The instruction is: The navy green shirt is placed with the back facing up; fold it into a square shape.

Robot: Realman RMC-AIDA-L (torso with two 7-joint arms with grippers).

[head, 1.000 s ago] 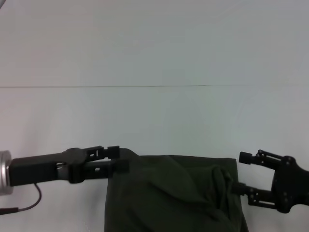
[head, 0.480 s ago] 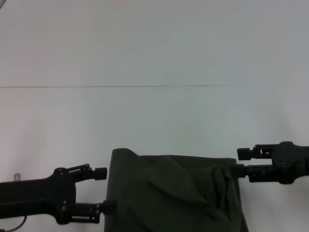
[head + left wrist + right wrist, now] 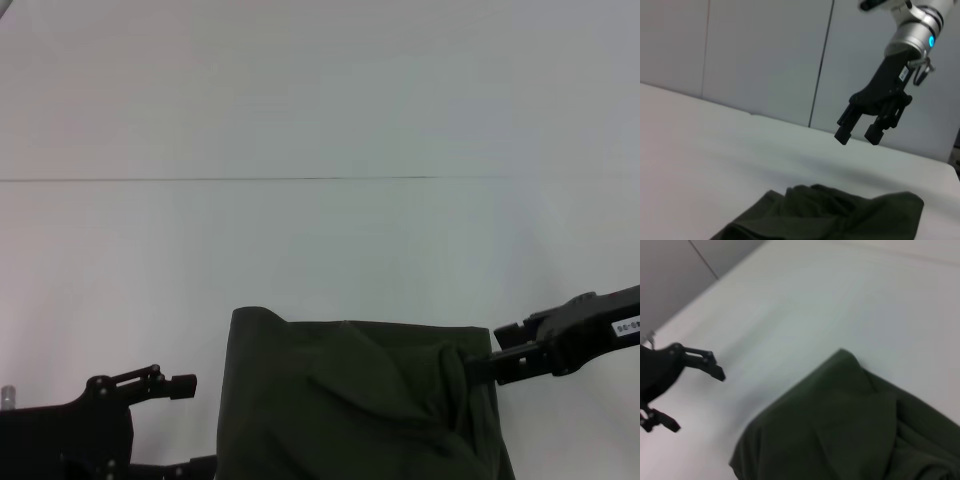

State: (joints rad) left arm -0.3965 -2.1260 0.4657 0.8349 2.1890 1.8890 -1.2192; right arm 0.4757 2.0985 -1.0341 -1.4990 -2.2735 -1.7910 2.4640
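One shirt (image 3: 355, 400), dark olive and folded into a rough block, lies at the near middle of the white table (image 3: 320, 250), at about 6 o'clock in the head view. Its far edge runs nearly straight from side to side, with a small raised corner at the far left end; its left edge drops straight toward the bottom of the frame, and its near edge is cut off there. Loose folds bunch up along its right side.

Two grippers flank it. At about 8 o'clock, the left gripper (image 3: 190, 425) sits just beside the shirt's left edge, not touching it, with its two fingers spread wide. At about 4 o'clock, the right gripper (image 3: 488, 352) hangs over the shirt's far right corner; the left wrist view shows it (image 3: 859, 135) lifted clear above the cloth, its two fingers wide apart and holding nothing.

Beyond the shirt's far edge the table runs bare from 9 through 12 to 3 o'clock, crossed by one thin seam line (image 3: 220, 180). Bare strips of table also lie outside each gripper.
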